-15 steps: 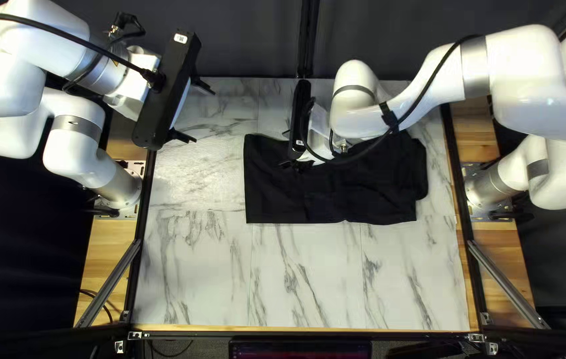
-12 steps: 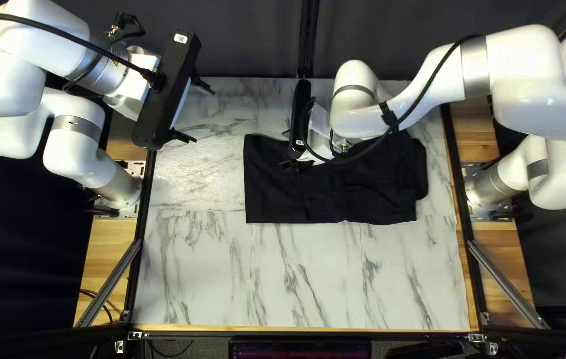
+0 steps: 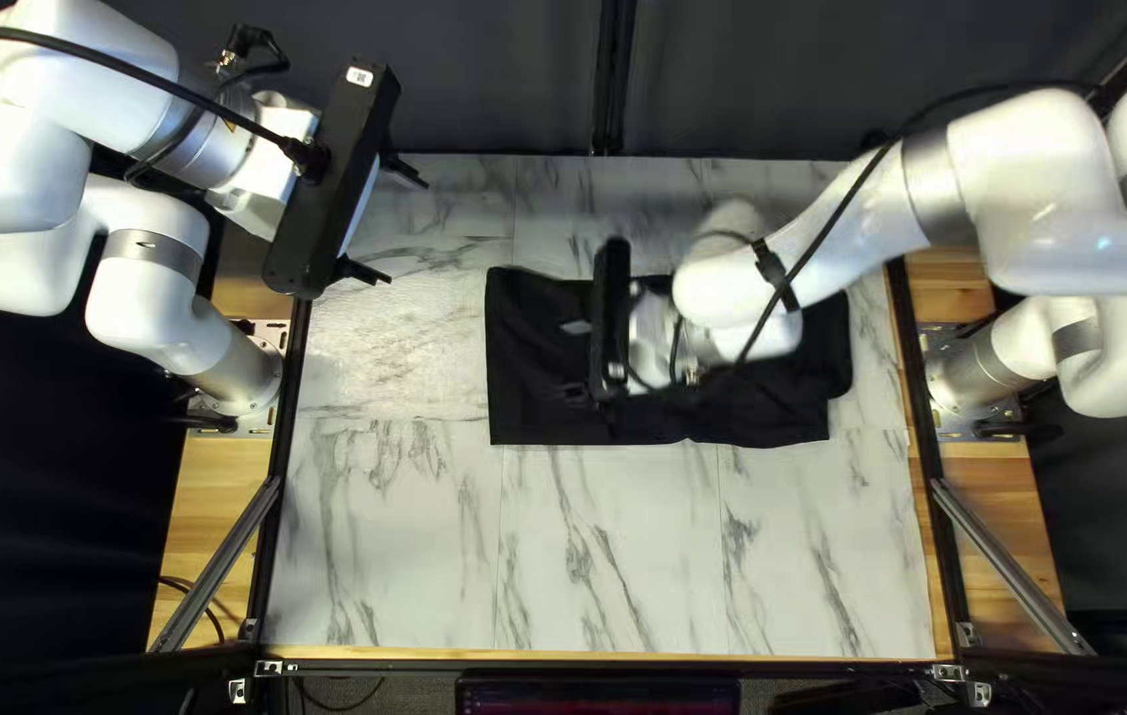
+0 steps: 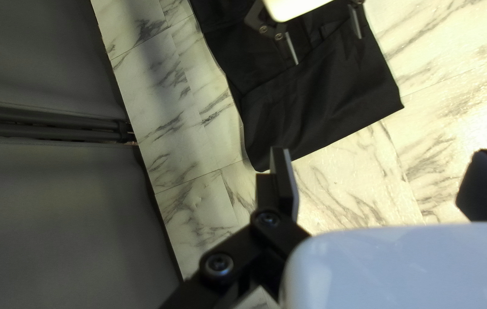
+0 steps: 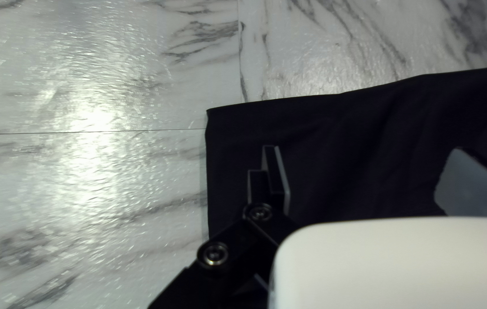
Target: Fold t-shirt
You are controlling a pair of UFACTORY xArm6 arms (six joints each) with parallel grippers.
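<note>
My left gripper [image 3: 402,228] is hanging well apart from the black t-shirt [image 3: 762,413], its two fingers standing wide. The t-shirt is lying, lightly creased, on the marble-patterned tabletop [image 3: 617,556], toward the far edge. My right gripper [image 3: 573,360] is hanging over the t-shirt's left part, its fingers also standing wide apart.

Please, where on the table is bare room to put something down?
Between the shirt and the near edge of the table; also between shirt and left edge, though the left arm overhangs the far part. Crowded: the shirt, with the right arm above.
</note>
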